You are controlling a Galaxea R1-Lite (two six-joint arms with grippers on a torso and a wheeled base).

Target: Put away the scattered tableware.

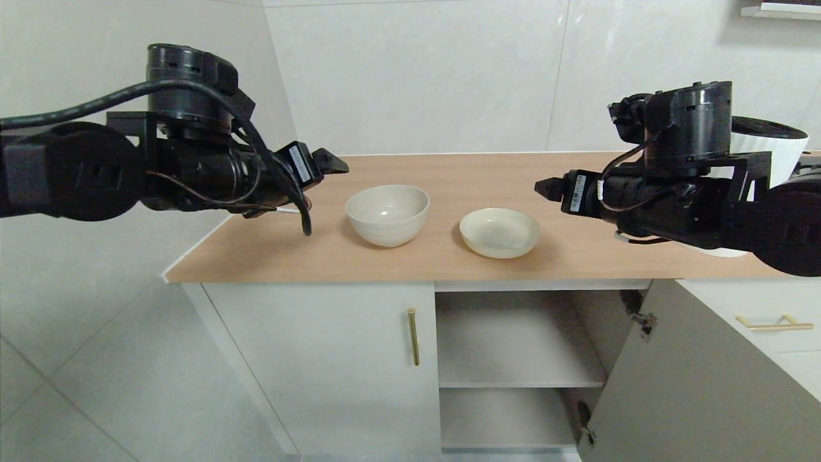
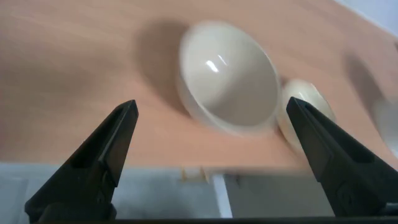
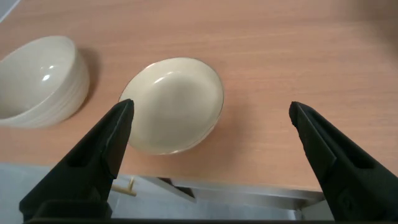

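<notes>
Currently, the worktop (image 1: 269,250) carries both pieces of tableware, and the cupboard (image 1: 513,340) beneath it stands open. The deep bowl (image 1: 387,214) sits upright with the shallow bowl (image 1: 499,232) at its 3 o'clock, near but apart. Both are round, so no long axis governs the approach. The left hand (image 1: 335,167), fingers spread and holding nothing, has the deep bowl at its 4 o'clock. The right hand (image 1: 544,187), likewise spread and unloaded, has the shallow bowl at its 8 o'clock. Judged nearest: left to deep, right to shallow.
</notes>
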